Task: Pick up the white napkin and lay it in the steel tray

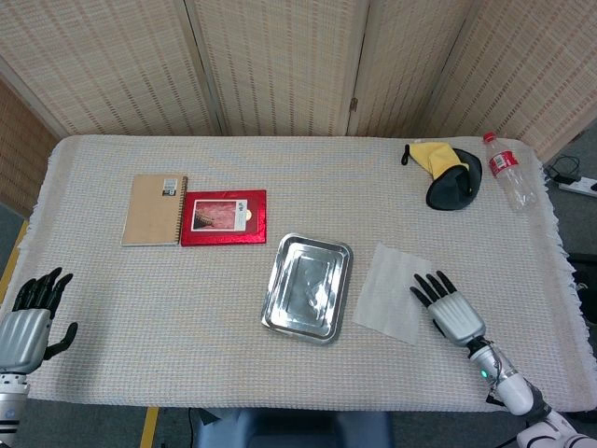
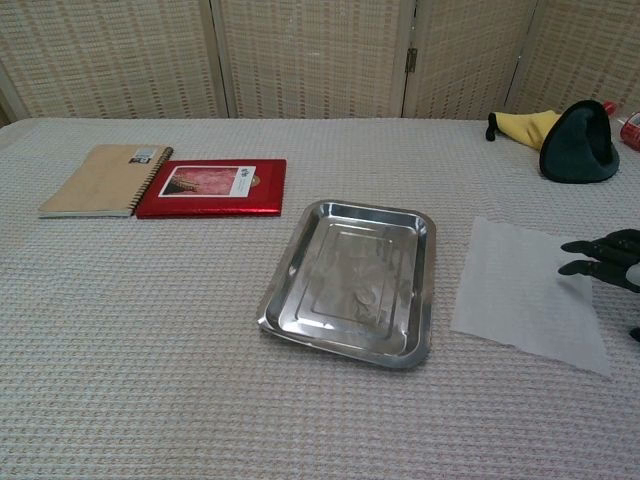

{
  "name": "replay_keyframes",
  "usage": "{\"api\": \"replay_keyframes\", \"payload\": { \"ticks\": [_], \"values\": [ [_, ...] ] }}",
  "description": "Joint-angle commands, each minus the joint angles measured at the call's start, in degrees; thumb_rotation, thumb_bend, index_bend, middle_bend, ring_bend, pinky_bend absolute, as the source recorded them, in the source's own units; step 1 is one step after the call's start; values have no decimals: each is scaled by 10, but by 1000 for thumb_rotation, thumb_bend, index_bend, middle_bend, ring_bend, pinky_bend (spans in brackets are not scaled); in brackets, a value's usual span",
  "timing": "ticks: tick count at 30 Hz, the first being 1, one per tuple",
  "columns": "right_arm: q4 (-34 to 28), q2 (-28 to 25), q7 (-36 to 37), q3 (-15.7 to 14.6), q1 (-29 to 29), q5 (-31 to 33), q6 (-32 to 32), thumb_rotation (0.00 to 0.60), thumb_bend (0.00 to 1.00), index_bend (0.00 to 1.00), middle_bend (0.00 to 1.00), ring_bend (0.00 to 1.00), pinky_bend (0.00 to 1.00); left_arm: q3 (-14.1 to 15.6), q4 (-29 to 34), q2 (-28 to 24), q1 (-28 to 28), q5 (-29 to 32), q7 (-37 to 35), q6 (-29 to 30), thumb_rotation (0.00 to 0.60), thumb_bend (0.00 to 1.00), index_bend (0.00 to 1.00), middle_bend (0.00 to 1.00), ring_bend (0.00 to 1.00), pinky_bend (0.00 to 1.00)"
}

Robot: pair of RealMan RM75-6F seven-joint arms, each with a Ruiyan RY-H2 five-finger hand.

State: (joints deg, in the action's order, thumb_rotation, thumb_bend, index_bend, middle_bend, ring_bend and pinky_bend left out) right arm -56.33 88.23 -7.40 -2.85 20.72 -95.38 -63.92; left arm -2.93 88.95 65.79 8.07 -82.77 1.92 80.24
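Note:
The white napkin (image 1: 390, 291) (image 2: 527, 292) lies flat on the tablecloth, just right of the steel tray (image 1: 284, 253) (image 2: 302, 242), which holds nothing. My right hand (image 1: 448, 310) (image 2: 608, 259) is down at the napkin's right edge, palm down with its fingers spread and nothing in them. My left hand (image 1: 30, 319) hovers at the table's left front corner, fingers apart and holding nothing; the chest view does not show it.
A tan spiral notebook (image 1: 154, 210) and a red book (image 1: 223, 217) lie side by side left of the tray. At the back right are a dark green and yellow cloth item (image 1: 448, 175) and a plastic bottle (image 1: 509, 171) on its side.

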Motion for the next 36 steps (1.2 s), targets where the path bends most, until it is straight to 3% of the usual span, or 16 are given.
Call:
{"api": "replay_keyframes", "payload": {
  "ticks": [1,14,18,25,36],
  "values": [
    [11,12,2,1,8,2,6,600,458,198,0,0,0,1,1,-1,-1,-2,-2,2,600,469,0,0,0,0],
    [20,38,-14,8,28,12,6,600,458,325,0,0,0,0,4,-6,-3,-2,-12,8,600,469,0,0,0,0],
    [41,54,-4,7,25,4,-22,600,458,522,13,0,0,0,4,-7,-4,-3,-13,10,600,469,0,0,0,0],
    [94,83,27,6,17,-8,-78,600,458,801,206,34,0,0,3,-7,-4,-5,-14,12,600,470,0,0,0,0],
    [109,84,62,12,10,-14,-139,600,459,834,257,73,0,1,2,-7,-5,-11,-15,15,600,469,0,0,0,0]
  ]
}}
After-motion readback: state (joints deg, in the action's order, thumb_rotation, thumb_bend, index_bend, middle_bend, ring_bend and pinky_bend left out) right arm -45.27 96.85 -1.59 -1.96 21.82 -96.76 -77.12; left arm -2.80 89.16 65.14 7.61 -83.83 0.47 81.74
